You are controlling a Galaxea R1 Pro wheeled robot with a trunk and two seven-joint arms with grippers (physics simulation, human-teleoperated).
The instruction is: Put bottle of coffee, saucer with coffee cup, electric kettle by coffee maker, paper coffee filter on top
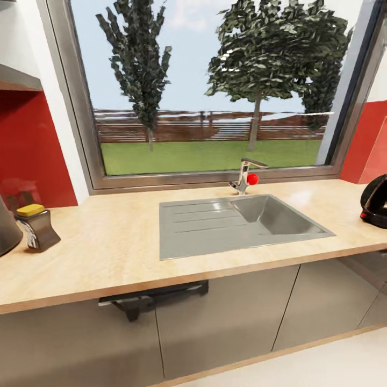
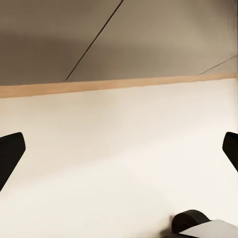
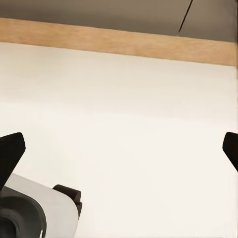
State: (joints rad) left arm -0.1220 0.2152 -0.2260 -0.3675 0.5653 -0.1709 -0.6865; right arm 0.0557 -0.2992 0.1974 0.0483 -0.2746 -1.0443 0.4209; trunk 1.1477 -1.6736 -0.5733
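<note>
Both my grippers are hanging down low with nothing in them. The left gripper [image 2: 119,148] has its fingers spread wide over the pale floor [image 2: 119,163], grey cabinet fronts [image 2: 148,34] ahead. Same for the right gripper [image 3: 119,148]: jaws wide apart, nothing between them.

Up top, the kitchen countertop [image 1: 107,242] is light wood with visible grain, and the steel sink [image 1: 236,223] with its ribbed drainer is set in the middle. The bottle of coffee [image 1: 36,227] is already on the counter near the left end: small, squarish, dark, with a yellow lid. A curved grey body [image 1: 8,228] sits just beside it at the frame edge; my guess is the coffee maker, but I can't tell. The electric kettle [image 1: 375,201] is way over at the right end, rounded and dark, red switch at the base.

Kettle looks like the next thing to haul. I reckon it's stiff, smooth-walled and slippery, so I'd take the loop handle, not the belly. Probably light if empty.
</note>
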